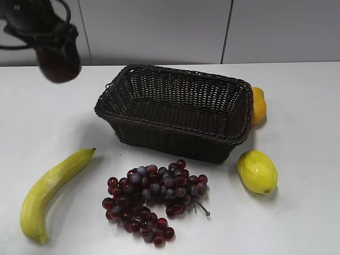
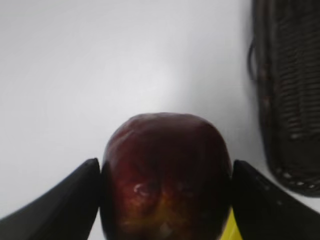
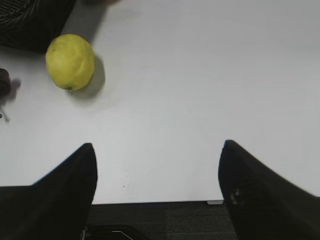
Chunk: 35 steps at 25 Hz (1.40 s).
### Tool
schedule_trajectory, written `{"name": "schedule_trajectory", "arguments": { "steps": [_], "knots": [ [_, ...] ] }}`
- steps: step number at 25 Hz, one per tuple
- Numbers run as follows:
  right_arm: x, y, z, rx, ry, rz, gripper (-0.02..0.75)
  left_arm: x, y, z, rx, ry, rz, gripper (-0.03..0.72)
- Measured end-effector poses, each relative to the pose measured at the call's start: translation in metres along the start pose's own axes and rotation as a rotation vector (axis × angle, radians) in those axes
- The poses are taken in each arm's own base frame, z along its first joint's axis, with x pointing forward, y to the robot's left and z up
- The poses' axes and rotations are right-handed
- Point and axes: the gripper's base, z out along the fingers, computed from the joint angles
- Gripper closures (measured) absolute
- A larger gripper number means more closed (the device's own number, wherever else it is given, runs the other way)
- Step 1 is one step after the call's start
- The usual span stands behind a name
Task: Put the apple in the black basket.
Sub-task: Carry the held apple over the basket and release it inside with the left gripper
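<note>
Left gripper (image 2: 165,200) clamps the dark red-maroon apple (image 2: 165,175) across its widest waist, at ten o'clock from the dark woven wicker basket (image 1: 175,114). Likely firm, smooth, slippery. Right gripper (image 3: 157,192) hangs spread, holding nothing.

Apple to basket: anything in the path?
Nothing visible. The left gripper holds the apple in the air, left of the black basket. Between them is only bare table. The basket is empty; the banana and grapes lie nearer the camera, off that line.
</note>
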Motion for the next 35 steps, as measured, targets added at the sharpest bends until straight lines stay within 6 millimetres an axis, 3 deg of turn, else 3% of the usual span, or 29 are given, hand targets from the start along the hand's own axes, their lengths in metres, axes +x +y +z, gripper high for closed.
{"name": "schedule_trajectory", "arguments": {
  "steps": [3,6,8,11,16,25,32,35],
  "knots": [
    [0.000,0.000,0.000,0.000,0.000,0.000,0.165,-0.031,-0.030,-0.031,-0.010,-0.138,0.100,0.118],
    [0.000,0.000,0.000,0.000,0.000,0.000,0.165,-0.051,-0.067,-0.040,0.008,-0.210,0.192,0.118],
    [0.000,0.000,0.000,0.000,0.000,0.000,0.165,-0.059,-0.093,-0.034,0.034,-0.219,0.245,0.118],
    [0.000,0.000,0.000,0.000,0.000,0.000,0.165,-0.061,-0.125,-0.009,0.070,-0.180,0.307,0.118],
    [0.000,0.000,0.000,0.000,0.000,0.000,0.165,-0.058,-0.161,0.041,0.109,-0.115,0.364,0.119],
    [0.000,0.000,0.000,0.000,0.000,0.000,0.165,-0.049,-0.179,0.116,0.158,-0.042,0.352,0.119],
    [0.000,0.000,0.000,0.000,0.000,0.000,0.165,-0.041,-0.184,0.137,0.196,0.015,0.329,0.119],
    [0.000,0.000,0.000,0.000,0.000,0.000,0.165,-0.039,-0.185,0.136,0.212,0.045,0.319,0.037]
  ]
}}
